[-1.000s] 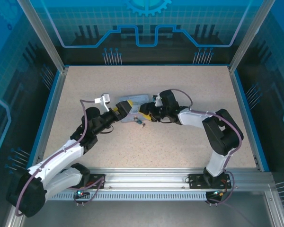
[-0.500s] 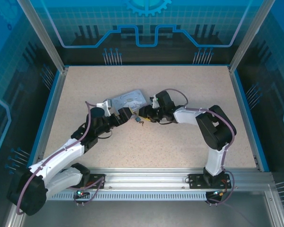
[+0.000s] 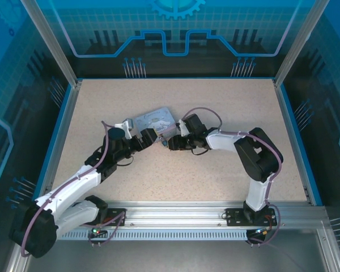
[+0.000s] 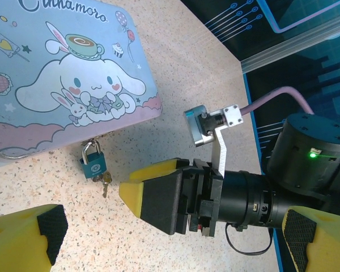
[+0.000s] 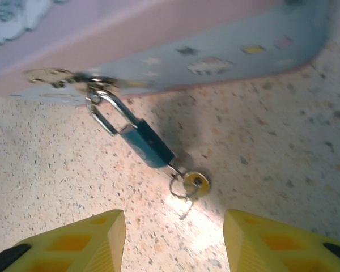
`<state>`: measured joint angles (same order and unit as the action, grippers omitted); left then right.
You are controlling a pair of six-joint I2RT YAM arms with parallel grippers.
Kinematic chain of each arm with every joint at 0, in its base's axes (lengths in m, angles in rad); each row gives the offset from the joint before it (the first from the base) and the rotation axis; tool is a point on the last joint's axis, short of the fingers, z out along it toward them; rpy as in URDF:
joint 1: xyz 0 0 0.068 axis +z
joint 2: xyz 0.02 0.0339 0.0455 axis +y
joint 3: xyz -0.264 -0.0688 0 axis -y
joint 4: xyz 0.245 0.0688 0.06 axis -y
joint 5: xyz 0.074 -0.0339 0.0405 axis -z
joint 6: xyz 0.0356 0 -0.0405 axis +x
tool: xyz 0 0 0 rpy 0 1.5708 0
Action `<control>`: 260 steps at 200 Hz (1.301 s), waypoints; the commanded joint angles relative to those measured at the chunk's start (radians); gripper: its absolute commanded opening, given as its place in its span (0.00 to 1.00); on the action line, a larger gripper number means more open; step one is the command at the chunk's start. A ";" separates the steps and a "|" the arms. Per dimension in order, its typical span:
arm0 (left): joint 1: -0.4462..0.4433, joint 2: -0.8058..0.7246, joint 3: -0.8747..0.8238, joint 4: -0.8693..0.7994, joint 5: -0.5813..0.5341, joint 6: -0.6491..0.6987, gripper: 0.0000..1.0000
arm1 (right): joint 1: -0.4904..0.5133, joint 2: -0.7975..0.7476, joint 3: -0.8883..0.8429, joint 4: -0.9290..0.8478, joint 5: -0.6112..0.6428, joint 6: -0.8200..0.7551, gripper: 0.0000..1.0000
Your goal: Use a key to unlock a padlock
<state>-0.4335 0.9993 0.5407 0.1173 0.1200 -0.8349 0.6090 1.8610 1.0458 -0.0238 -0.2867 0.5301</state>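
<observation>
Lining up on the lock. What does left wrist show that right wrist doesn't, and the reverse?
Left wrist, not right wrist: the cartoon on the box, and the right arm seen from outside. Right wrist, not left wrist: a close look at the shackle hooked through the hasp, and the ring on the key. Both: padlock, key at its base, table, and each view's own open pincer: left pincer, right pincer.

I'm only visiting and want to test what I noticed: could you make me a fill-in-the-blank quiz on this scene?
1. The padlock is hooked to the latch of the cartoon-printed tin ___.
2. The small ___ with a ring is stuck in the padlock's bottom end.
3. The right gripper, holding nothing, has its jaws ___.
Missing words: box; key; open.
</observation>
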 commanded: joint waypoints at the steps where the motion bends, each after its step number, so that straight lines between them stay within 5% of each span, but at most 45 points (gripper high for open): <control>1: 0.012 0.002 0.050 -0.039 -0.012 0.007 0.99 | 0.024 0.037 0.045 -0.040 0.031 -0.125 0.49; 196: 0.036 0.028 0.024 0.028 0.024 -0.059 0.99 | 0.047 0.139 0.112 0.006 -0.049 -0.157 0.43; 260: 0.041 0.022 0.007 0.044 0.029 -0.069 0.99 | 0.047 0.158 0.123 0.015 -0.074 -0.141 0.29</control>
<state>-0.4065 1.0267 0.5663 0.1303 0.1284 -0.8917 0.6426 1.9926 1.1503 -0.0185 -0.3321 0.3836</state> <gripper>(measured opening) 0.988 0.318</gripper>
